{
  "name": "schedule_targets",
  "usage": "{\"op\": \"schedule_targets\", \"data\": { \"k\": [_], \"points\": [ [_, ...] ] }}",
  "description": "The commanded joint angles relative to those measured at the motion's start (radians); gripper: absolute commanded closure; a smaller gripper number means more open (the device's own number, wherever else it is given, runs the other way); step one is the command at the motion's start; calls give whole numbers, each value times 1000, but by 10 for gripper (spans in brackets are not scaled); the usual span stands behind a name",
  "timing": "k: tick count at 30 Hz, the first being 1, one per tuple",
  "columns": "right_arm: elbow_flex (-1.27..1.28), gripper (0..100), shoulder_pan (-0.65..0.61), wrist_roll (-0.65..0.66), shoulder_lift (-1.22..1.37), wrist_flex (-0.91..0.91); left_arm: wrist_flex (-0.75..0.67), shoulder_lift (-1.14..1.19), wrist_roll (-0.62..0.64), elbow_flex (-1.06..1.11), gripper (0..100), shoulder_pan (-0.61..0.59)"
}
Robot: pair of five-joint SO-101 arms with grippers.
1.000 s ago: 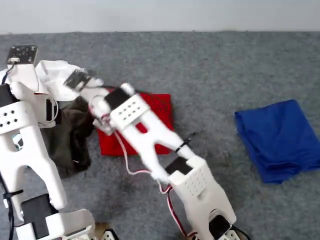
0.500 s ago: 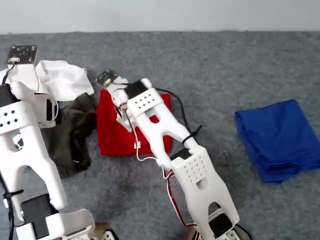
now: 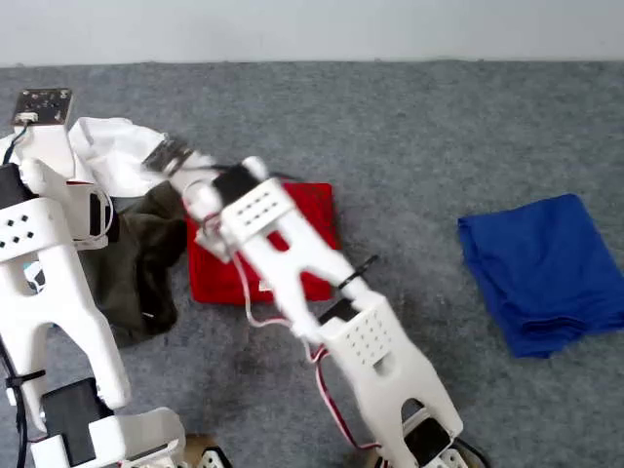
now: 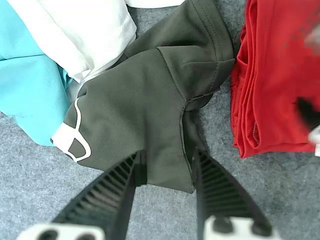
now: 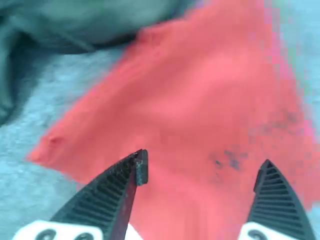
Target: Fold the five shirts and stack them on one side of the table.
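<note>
Right hand (image 5: 202,170), fingers apart, hovers over the red shirt (image 3: 317,210). Left hand (image 4: 167,165), also apart, hangs well above the olive shirt (image 4: 150,100). The white shirt (image 3: 117,151) lies at 10 o'clock on the surface (image 3: 409,127), and the folded blue shirt (image 3: 541,268) at 3 o'clock.

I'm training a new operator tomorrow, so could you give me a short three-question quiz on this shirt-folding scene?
1. True or false: the blue shirt lies folded, apart from the other shirts.
2. The open right hand is over which one? A the blue shirt, B the red shirt, C a yellow shirt.
3. Name the shirt under the left hand.
Key: 1 true. 2 B. 3 the dark olive shirt.
</note>
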Motion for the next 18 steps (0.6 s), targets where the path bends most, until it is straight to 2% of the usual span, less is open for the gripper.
{"op": "schedule_targets", "data": {
  "k": [1,8,18],
  "points": [
    [-75,657,114,6,-5,45,20,-40,-5,-2,845,-5],
    [-64,656,228,3,39,62,20,-34,-5,-2,845,-3],
    [-157,656,216,-153,216,41,20,-32,-5,-1,845,-3]
  ]
}}
